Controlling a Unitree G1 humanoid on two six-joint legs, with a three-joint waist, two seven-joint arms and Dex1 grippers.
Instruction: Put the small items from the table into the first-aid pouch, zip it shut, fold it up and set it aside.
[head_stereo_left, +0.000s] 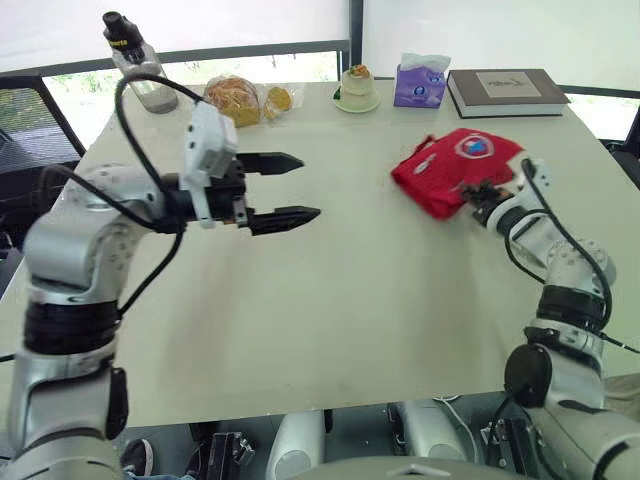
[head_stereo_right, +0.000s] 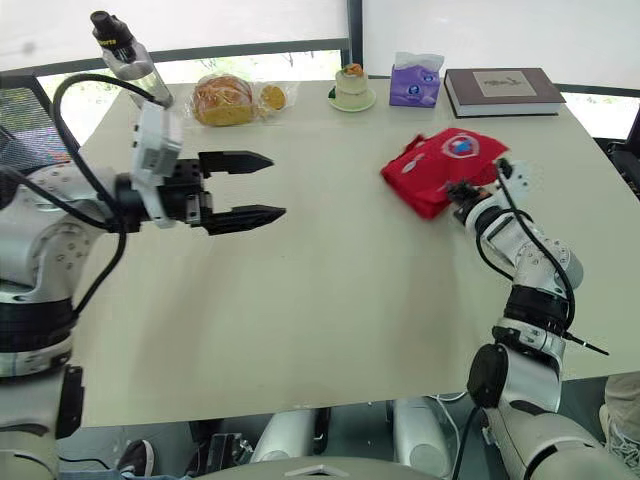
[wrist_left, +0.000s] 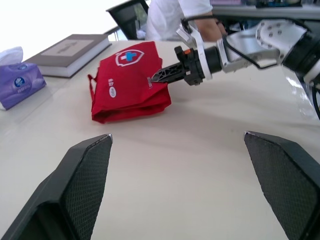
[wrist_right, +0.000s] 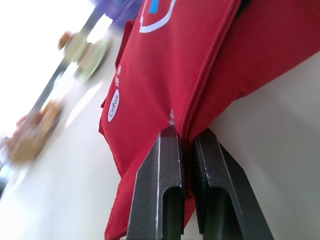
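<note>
The red first-aid pouch (head_stereo_left: 455, 168) lies folded on the white table (head_stereo_left: 330, 320), right of centre, its cross emblem facing up. My right gripper (head_stereo_left: 478, 192) is at the pouch's near right edge, shut on a fold of the red fabric (wrist_right: 186, 131). Its two fingers pinch the pouch's edge in the right wrist view. My left gripper (head_stereo_left: 292, 187) hovers open above the table's left half, well away from the pouch, with nothing between its fingers. From the left wrist view the pouch (wrist_left: 131, 82) and the right gripper (wrist_left: 159, 77) lie ahead.
Along the far edge stand a bottle (head_stereo_left: 140, 65), bagged bread (head_stereo_left: 240, 99), a small cake on a plate (head_stereo_left: 356, 90), a purple tissue box (head_stereo_left: 420, 82) and a dark book (head_stereo_left: 505, 92). A person in a white top (wrist_left: 180, 15) is beyond the table.
</note>
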